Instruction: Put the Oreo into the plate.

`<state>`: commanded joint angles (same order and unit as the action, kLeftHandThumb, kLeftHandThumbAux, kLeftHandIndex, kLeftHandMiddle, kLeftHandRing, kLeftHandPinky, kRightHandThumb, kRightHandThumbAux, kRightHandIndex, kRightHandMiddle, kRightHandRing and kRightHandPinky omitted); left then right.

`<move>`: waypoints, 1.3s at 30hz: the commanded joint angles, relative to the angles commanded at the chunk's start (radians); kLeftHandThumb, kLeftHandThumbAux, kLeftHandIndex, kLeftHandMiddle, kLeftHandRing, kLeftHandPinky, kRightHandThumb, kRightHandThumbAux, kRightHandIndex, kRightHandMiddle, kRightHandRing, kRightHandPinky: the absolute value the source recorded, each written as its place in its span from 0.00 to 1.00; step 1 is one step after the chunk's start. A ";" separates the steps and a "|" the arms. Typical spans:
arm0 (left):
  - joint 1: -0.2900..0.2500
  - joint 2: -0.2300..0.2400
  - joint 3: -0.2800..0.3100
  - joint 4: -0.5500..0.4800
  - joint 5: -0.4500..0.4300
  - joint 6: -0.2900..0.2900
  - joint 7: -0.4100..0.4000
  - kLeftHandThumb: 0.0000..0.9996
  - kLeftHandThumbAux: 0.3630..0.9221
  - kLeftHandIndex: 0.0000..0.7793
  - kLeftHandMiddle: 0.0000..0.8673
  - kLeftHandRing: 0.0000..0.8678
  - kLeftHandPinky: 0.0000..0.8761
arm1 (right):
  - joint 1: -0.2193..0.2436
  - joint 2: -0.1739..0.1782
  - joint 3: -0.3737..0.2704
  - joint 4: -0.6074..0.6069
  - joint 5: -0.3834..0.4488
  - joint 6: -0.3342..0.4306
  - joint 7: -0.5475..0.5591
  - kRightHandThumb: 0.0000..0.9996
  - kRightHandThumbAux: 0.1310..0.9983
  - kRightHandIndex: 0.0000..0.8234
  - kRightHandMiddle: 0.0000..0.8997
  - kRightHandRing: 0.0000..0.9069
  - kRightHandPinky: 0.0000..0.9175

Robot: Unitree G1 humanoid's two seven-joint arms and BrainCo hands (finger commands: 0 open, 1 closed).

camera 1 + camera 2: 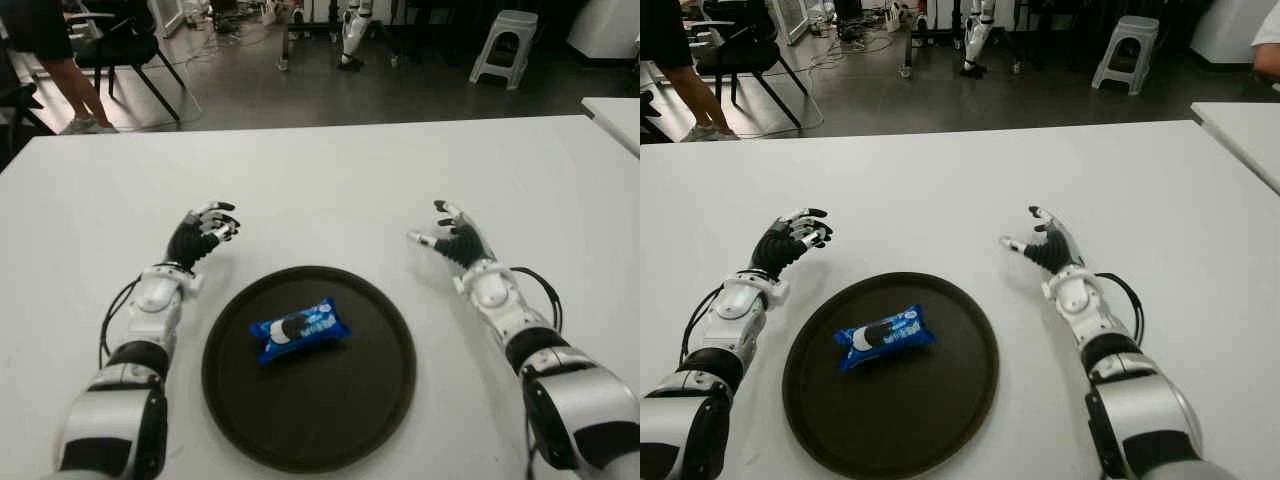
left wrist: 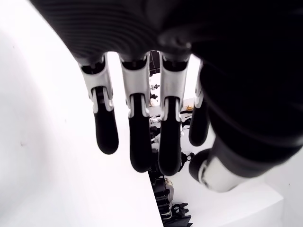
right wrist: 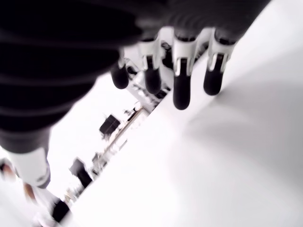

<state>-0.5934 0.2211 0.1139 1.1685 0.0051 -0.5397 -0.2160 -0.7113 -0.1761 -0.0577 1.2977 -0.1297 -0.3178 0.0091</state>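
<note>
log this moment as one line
Oreo pack: in dark plate | left hand: open, left of plate | right hand: open, right

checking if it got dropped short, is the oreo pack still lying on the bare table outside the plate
No, the blue Oreo pack lies inside the dark round plate, and both the left hand and right hand are open and hold nothing.

Stereo head pair overlooking white table (image 1: pixel 330 180), wrist cameras close behind fingers (image 2: pixel 135 137)

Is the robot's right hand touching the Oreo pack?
Apart. In the left eye view the right hand is open over the white table, beyond the plate rim, while the Oreo lies inside the plate with bare plate between.
</note>
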 joint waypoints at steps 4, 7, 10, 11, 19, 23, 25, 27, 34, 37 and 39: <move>-0.001 0.000 0.000 0.000 0.001 0.001 0.000 0.28 0.65 0.39 0.52 0.48 0.44 | -0.013 0.000 -0.051 0.010 0.062 0.047 0.067 0.11 0.51 0.12 0.21 0.21 0.20; -0.003 0.001 -0.002 0.004 0.005 0.003 0.005 0.27 0.66 0.40 0.53 0.48 0.44 | -0.019 0.002 -0.074 0.011 0.089 0.067 0.102 0.10 0.51 0.14 0.22 0.21 0.21; -0.004 0.002 -0.003 0.006 0.007 0.006 0.008 0.27 0.67 0.40 0.53 0.49 0.44 | -0.024 0.004 -0.083 0.010 0.098 0.077 0.118 0.09 0.51 0.16 0.23 0.22 0.23; -0.004 0.003 -0.003 0.006 0.007 0.006 0.008 0.27 0.67 0.40 0.54 0.49 0.44 | -0.024 0.004 -0.084 0.010 0.098 0.079 0.120 0.09 0.51 0.16 0.23 0.23 0.24; -0.006 0.007 -0.006 0.010 0.016 0.008 0.014 0.24 0.65 0.39 0.52 0.48 0.42 | -0.025 0.009 -0.092 0.009 0.106 0.088 0.125 0.06 0.53 0.20 0.24 0.23 0.25; -0.008 0.006 -0.004 0.013 0.016 0.007 0.011 0.24 0.64 0.39 0.51 0.48 0.42 | -0.027 0.013 -0.092 0.007 0.104 0.093 0.119 0.05 0.54 0.19 0.22 0.23 0.25; -0.008 0.006 -0.003 0.013 0.016 0.003 0.013 0.24 0.63 0.39 0.51 0.48 0.43 | -0.026 0.014 -0.093 0.006 0.104 0.093 0.116 0.04 0.54 0.18 0.22 0.23 0.26; -0.007 0.005 -0.003 0.014 0.016 0.000 0.014 0.23 0.62 0.40 0.50 0.47 0.43 | -0.025 0.014 -0.093 0.006 0.103 0.093 0.115 0.04 0.55 0.17 0.21 0.22 0.25; -0.005 0.003 -0.001 0.013 0.015 -0.005 0.016 0.21 0.61 0.40 0.51 0.49 0.42 | -0.027 0.020 -0.098 0.008 0.105 0.098 0.112 0.05 0.54 0.18 0.22 0.23 0.27; -0.004 0.003 0.000 0.013 0.013 -0.005 0.014 0.22 0.61 0.40 0.52 0.49 0.42 | -0.027 0.022 -0.098 0.008 0.103 0.100 0.112 0.06 0.54 0.18 0.23 0.24 0.28; -0.004 0.003 0.000 0.012 0.013 -0.005 0.013 0.22 0.61 0.40 0.52 0.48 0.41 | -0.028 0.023 -0.096 0.008 0.101 0.101 0.111 0.06 0.54 0.19 0.24 0.24 0.27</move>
<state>-0.5978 0.2241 0.1135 1.1808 0.0183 -0.5447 -0.2026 -0.7395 -0.1534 -0.1540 1.3056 -0.0287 -0.2170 0.1199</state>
